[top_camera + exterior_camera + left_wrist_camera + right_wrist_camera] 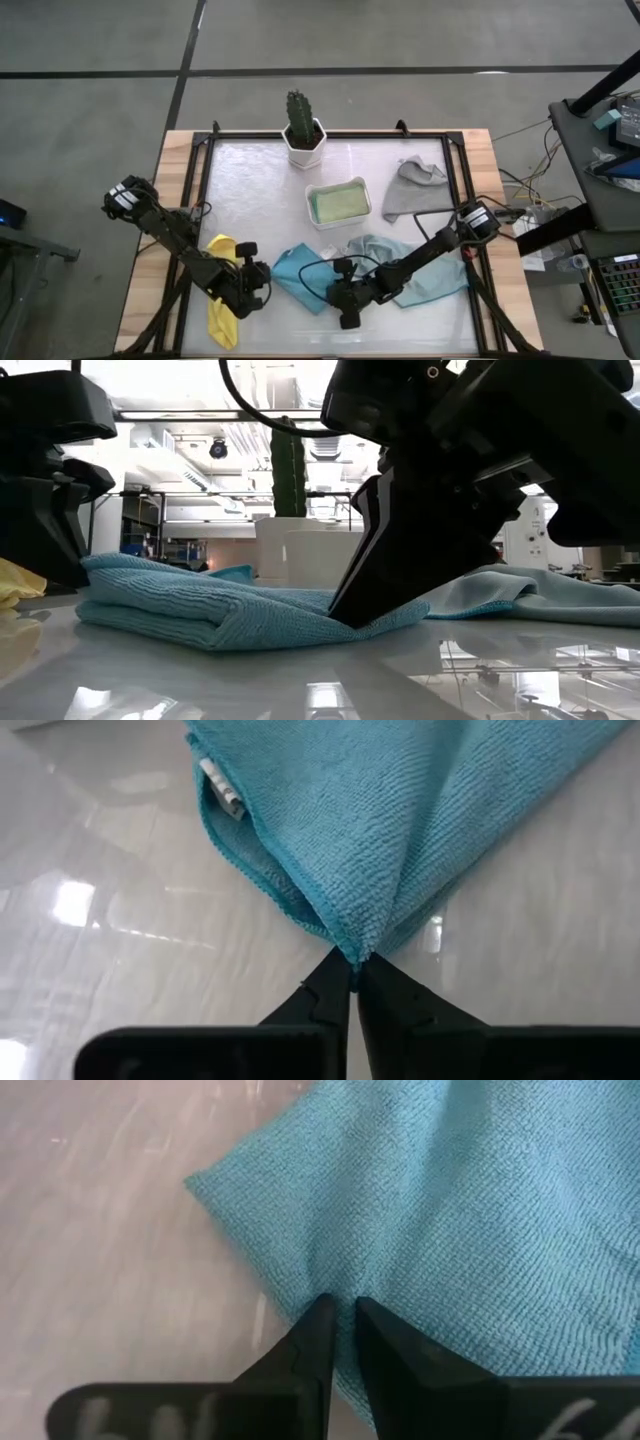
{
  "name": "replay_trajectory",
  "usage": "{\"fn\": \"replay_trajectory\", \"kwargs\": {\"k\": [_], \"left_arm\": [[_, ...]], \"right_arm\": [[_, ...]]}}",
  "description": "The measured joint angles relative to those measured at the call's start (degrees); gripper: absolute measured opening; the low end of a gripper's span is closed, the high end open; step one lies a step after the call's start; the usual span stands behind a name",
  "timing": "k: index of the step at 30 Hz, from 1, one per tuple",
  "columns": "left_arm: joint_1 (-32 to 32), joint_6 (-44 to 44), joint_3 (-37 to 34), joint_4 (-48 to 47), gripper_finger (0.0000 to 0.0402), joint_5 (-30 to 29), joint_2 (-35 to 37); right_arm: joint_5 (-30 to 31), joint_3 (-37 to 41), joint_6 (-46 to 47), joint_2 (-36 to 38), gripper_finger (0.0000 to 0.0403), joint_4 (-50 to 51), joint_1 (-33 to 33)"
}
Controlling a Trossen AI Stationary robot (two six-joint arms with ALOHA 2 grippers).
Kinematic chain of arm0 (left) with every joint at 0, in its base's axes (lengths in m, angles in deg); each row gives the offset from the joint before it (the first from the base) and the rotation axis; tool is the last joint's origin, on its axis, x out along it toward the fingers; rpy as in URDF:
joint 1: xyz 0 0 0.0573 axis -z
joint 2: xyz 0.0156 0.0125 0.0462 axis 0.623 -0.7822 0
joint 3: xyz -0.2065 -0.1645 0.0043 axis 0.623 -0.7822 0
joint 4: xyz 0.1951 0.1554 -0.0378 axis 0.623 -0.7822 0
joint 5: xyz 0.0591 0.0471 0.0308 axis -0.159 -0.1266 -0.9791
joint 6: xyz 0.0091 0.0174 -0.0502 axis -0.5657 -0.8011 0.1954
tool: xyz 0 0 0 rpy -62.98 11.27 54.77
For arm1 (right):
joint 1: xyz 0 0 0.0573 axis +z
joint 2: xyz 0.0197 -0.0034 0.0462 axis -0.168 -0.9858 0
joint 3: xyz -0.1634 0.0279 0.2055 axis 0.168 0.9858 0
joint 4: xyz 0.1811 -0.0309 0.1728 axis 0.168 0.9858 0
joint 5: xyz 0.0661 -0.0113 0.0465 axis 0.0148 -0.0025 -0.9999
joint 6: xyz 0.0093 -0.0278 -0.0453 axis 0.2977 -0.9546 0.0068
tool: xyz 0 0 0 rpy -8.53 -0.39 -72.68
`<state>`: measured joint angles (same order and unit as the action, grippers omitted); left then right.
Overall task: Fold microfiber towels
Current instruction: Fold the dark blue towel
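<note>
A: How far along is the folding?

B: Barely started. The blue towel [300,272] is lying doubled at the near middle; the pale teal towel [425,272] to its right, the grey towel [408,190] far right and the yellow towel [222,300] near left are lying loose. One cloth is sitting in the tray [338,203].

A: And the arms?

B: Both are reaching low. The left gripper [355,982] is pinching the blue towel's left corner; the right gripper [340,1328] is clamping its near right edge.

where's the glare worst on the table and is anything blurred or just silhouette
Low view: ceiling lights mirror on the glossy table, and the right gripper on the blue towel is a backlit silhouette. Left wrist view: bright glare patches beside the towel. Right wrist view: table surface smeared, towel weave sharp.
</note>
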<state>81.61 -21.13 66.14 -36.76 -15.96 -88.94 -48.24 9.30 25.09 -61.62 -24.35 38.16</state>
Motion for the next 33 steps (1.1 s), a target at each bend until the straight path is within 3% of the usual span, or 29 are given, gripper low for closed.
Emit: {"fn": "replay_trajectory", "kwargs": {"k": [8,14,23,29,33], "left_arm": [[0.0,-0.3,0.4,-0.2,0.0091,4.8,0.0],[0.0,-0.4,0.4,-0.3,0.0153,5.1,0.0],[0.0,3.0,1.5,-3.0,0.0173,18.3,3.6],[-0.1,5.5,4.4,-1.3,0.0173,17.1,6.6],[-1.1,4.6,6.1,0.4,0.0173,5.5,7.6]], "right_arm": [[-4.2,-3.2,0.0,0.3,0.0038,1.7,0.0],[-4.3,-4.2,-0.6,1.9,0.0038,4.9,0.0],[-4.3,-4.0,-2.4,5.0,0.0038,9.4,0.2],[-3.5,-3.3,-4.7,5.8,0.0038,16.1,1.4],[-0.1,-2.6,-6.4,7.2,0.0038,18.9,1.9]]}}
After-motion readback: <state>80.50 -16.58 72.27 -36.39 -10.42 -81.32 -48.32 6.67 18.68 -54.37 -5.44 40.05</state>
